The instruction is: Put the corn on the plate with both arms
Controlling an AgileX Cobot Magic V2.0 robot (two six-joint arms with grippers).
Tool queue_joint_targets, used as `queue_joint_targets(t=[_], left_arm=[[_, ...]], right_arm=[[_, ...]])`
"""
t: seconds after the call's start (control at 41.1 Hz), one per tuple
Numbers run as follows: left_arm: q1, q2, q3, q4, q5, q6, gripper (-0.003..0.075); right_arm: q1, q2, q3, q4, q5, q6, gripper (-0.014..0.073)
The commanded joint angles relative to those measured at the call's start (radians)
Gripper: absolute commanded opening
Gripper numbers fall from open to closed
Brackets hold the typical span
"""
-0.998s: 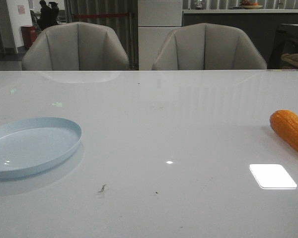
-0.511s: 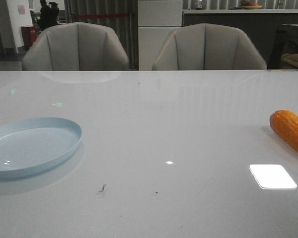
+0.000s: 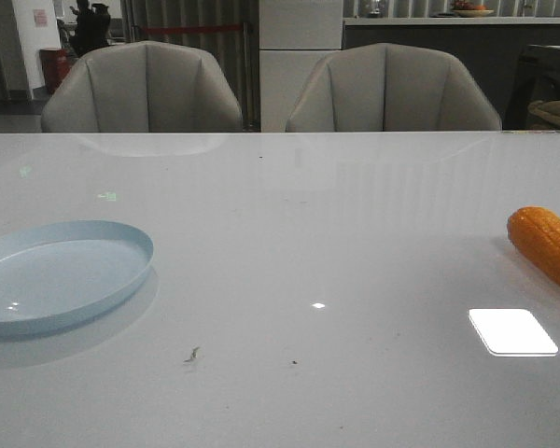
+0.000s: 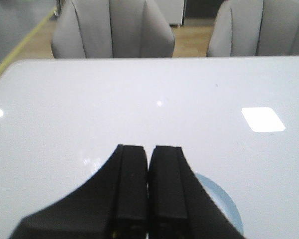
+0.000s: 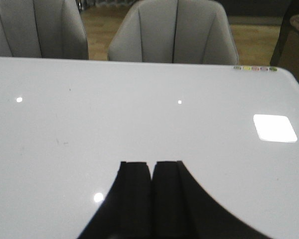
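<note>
My left gripper (image 4: 148,164) was closed, the two fingers pressed together with only a thin seam between them and nothing held. My right gripper (image 5: 150,179) was the same: fingers together, empty. Both hung above the white table (image 3: 289,215), clear of its surface as far as I could judge from the wrist views.

The corn (image 3: 546,245) lay on its side near the right edge of the tabletop, its blunt end toward the middle and its length running off the frame toward the near right corner. The plate (image 3: 121,233) sat flat near the left edge, nothing in it. The two were well apart, with bare tabletop between them.

Judgement: the step in hand was the first reach for the corn, not yet begun. To do it well I would open the right fingers fully before descending, bring them down across the cob's width, not along its length, and close near mid-length so the tapered body does not squirt out. The cob is round and the table glossy, so a glancing touch could roll it.

View notes. The front view showed corn and plate together but neither gripper. The left wrist view showed a pale blue arc of the plate's rim (image 4: 229,206) just beside my left fingers, so that gripper was over the plate's side. The right wrist view showed no corn at all, only bare table and the chairs (image 5: 172,30) beyond the far edge.
</note>
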Motion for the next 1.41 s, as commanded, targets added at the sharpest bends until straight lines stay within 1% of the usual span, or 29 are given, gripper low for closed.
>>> queue_joint_targets(t=[0.0, 0.073, 0.122, 0.17, 0.219, 0.268, 0.292, 0.316, 0.341, 0.365, 0.414, 0.511, 0.633, 0.803, 0.925, 1.119, 1.217, 1.387], left_arm=[[0.001, 0.025, -0.035, -0.061, -0.030, -0.012, 0.0101], [0.001, 0.046, -0.035, -0.061, -0.025, -0.012, 0.0102], [0.001, 0.059, -0.035, -0.061, -0.025, 0.001, 0.0117], [0.001, 0.072, -0.035, -0.056, -0.025, 0.009, 0.0146], [0.001, 0.084, -0.035, -0.056, -0.025, 0.015, 0.0200], [0.001, 0.099, -0.035, -0.049, -0.025, 0.018, 0.0282], [0.001, 0.108, -0.035, -0.049, -0.025, 0.018, 0.0337], [0.001, 0.114, -0.035, -0.049, -0.025, 0.018, 0.0385], [0.001, 0.119, -0.035, -0.049, -0.025, 0.018, 0.0417], [0.001, 0.126, -0.035, -0.049, -0.025, 0.018, 0.0442], [0.001, 0.136, -0.035, -0.049, -0.032, 0.018, 0.0459], [0.001, 0.157, -0.035, -0.049, -0.035, 0.018, 0.0455], [0.001, 0.189, -0.035, -0.046, -0.004, 0.018, 0.0455], [0.001, 0.247, -0.081, 0.019, 0.007, 0.018, 0.0456], [0.015, 0.341, -0.195, 0.034, 0.104, 0.016, 0.0456], [0.095, 0.546, -0.414, 0.034, 0.365, 0.014, 0.0456], [0.117, 0.660, -0.514, 0.030, 0.489, 0.014, 0.0456], [0.116, 0.836, -0.622, 0.018, 0.588, 0.017, 0.0456]], right_arm=[[-0.005, 0.011, -0.035, -0.004, -0.026, 0.001, 0.0044], [-0.005, 0.021, -0.035, -0.004, 0.026, 0.001, 0.0098], [-0.005, 0.029, -0.035, -0.004, 0.051, 0.001, 0.0162], [-0.005, 0.034, -0.035, -0.004, 0.071, 0.001, 0.0249], [-0.005, 0.046, -0.035, -0.004, 0.095, 0.001, 0.0348], [-0.005, 0.060, -0.035, -0.004, 0.114, 0.001, 0.0447], [-0.005, 0.071, -0.035, -0.004, 0.125, 0.001, 0.0489], [-0.005, 0.082, -0.035, -0.004, 0.136, 0.001, 0.0517], [-0.005, 0.093, -0.035, -0.004, 0.144, 0.001, 0.0528], [-0.005, 0.100, -0.035, -0.004, 0.148, 0.001, 0.0532], [-0.005, 0.114, -0.035, -0.004, 0.149, 0.001, 0.0530], [-0.005, 0.140, -0.035, -0.004, 0.148, 0.001, 0.0530], [-0.005, 0.164, -0.035, -0.002, 0.157, 0.001, 0.0530], [-0.005, 0.172, -0.035, -0.002, 0.177, 0.001, 0.0530], [-0.005, 0.172, -0.035, -0.002, 0.188, 0.001, 0.0530], [-0.005, 0.172, -0.035, -0.002, 0.202, 0.001, 0.0530], [-0.005, 0.172, -0.035, -0.002, 0.202, 0.001, 0.0530], [-0.005, 0.172, -0.035, -0.002, 0.202, 0.001, 0.0530]])
